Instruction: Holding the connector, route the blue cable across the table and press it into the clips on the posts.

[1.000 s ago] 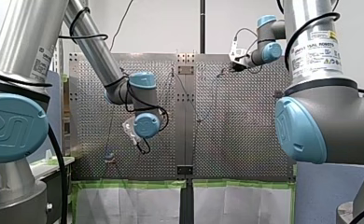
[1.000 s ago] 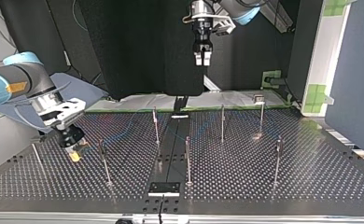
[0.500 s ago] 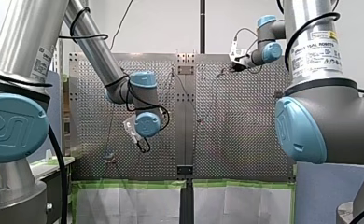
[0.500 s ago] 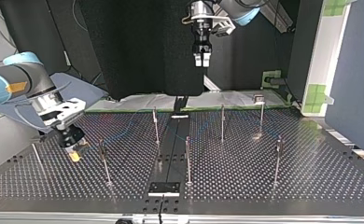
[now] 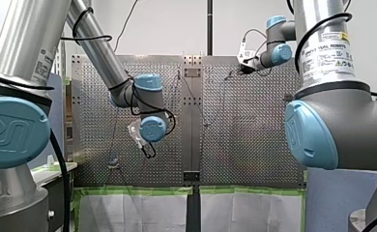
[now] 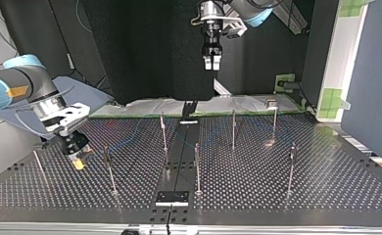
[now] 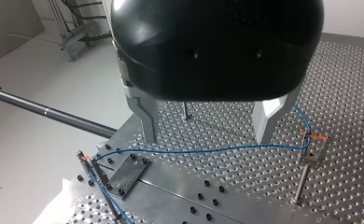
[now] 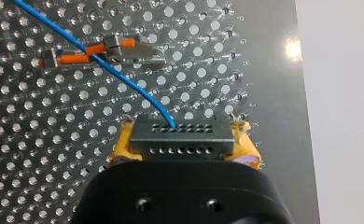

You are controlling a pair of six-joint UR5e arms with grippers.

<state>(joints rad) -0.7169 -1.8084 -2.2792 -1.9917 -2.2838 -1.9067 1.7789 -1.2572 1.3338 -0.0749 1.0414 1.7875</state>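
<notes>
In the right wrist view my right gripper (image 8: 182, 140) is shut on the grey connector (image 8: 180, 135), clamped between its yellow pads (image 8: 124, 144). The blue cable (image 8: 124, 84) leaves the connector and passes through an orange-tipped clip (image 8: 98, 51) just ahead. At the top view's left that gripper (image 6: 79, 160) hangs low over the plate beside a post (image 6: 109, 171). My left gripper (image 6: 212, 62) is high above the table's far edge, open and holding nothing. Under its fingers (image 7: 145, 119) the cable (image 7: 208, 150) runs between two clipped posts (image 7: 314, 151).
Several thin posts (image 6: 197, 166) stand about the perforated plate (image 6: 326, 186), among them two further back (image 6: 233, 128) and one towards the top view's right (image 6: 291, 166). A dark bracket (image 6: 172, 198) sits at the near edge. A black tripod bar (image 7: 49, 112) lies beyond the table.
My left gripper has moved a little and then stopped. My right gripper and the connector have stayed where they were.
</notes>
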